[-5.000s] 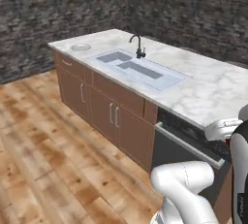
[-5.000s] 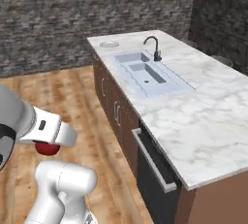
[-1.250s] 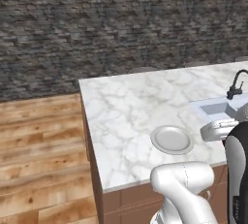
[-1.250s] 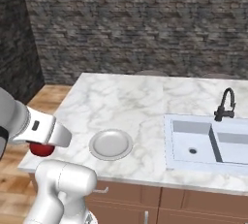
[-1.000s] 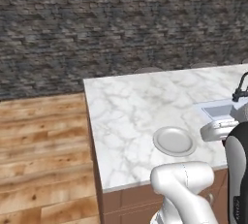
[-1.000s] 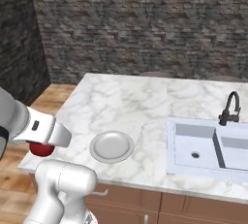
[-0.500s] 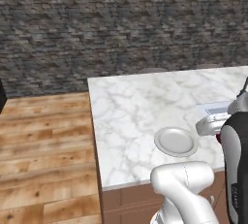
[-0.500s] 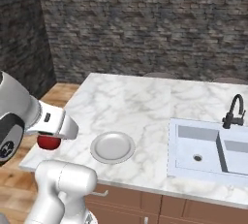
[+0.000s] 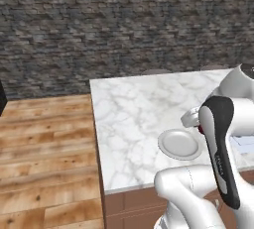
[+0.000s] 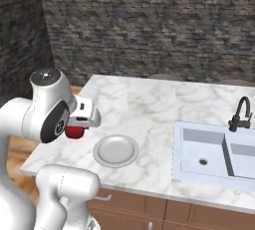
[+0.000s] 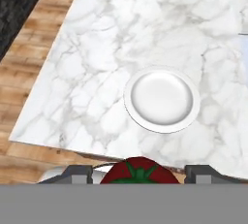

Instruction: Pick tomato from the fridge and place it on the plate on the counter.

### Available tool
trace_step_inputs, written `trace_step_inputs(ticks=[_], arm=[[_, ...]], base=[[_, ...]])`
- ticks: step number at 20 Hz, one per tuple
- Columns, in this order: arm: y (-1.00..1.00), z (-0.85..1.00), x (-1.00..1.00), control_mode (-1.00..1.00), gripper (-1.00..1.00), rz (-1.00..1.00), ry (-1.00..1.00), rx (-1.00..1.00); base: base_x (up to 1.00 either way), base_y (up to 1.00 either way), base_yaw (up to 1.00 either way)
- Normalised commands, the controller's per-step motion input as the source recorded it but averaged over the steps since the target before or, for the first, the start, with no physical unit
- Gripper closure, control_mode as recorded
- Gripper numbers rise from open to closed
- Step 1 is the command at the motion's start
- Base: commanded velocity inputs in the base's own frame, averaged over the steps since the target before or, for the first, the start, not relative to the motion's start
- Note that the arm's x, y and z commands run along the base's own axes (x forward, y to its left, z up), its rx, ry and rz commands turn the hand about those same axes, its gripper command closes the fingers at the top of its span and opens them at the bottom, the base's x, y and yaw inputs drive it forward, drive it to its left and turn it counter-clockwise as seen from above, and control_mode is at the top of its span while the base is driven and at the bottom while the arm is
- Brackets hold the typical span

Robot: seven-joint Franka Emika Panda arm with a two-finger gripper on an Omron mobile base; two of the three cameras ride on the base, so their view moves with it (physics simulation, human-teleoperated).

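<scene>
While the white arm rises at the right of the left base view, the plate (image 9: pixel 179 143) lies bare near the front edge of the marble counter (image 9: pixel 134 114), and a sliver of red tomato (image 9: pixel 201 129) peeks out just right of the plate, behind the arm. From the right base view, the gripper (image 10: pixel 74 130) hangs left of the plate (image 10: pixel 116 150), closed on the tomato (image 10: pixel 74 132), above the counter's (image 10: pixel 149 104) left end; the sink (image 10: pixel 211 152) and black faucet (image 10: pixel 240 115) sit well right of the plate. Seen from the hand, the tomato (image 11: pixel 139 170) (green calyx showing) sits between the fingertips (image 11: pixel 75 173), with the plate (image 11: pixel 161 99) apart from it, farther across the counter (image 11: pixel 106 48).
</scene>
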Motion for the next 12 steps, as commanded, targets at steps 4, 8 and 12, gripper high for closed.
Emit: trace_step_inputs(ticks=[4,8,12], arm=[[-0.11,-0.52,0.63,-1.0,1.0,0.12,0.01,0.0],[-0.26,-0.48,0.35,-1.0,1.0,0.13,0.0,0.0],[-0.36,-0.45,0.2,-1.0,1.0,0.12,0.0,0.0]], base=[[0.0,0.0,0.0],[0.0,0.0,0.0],[0.0,0.0,0.0]])
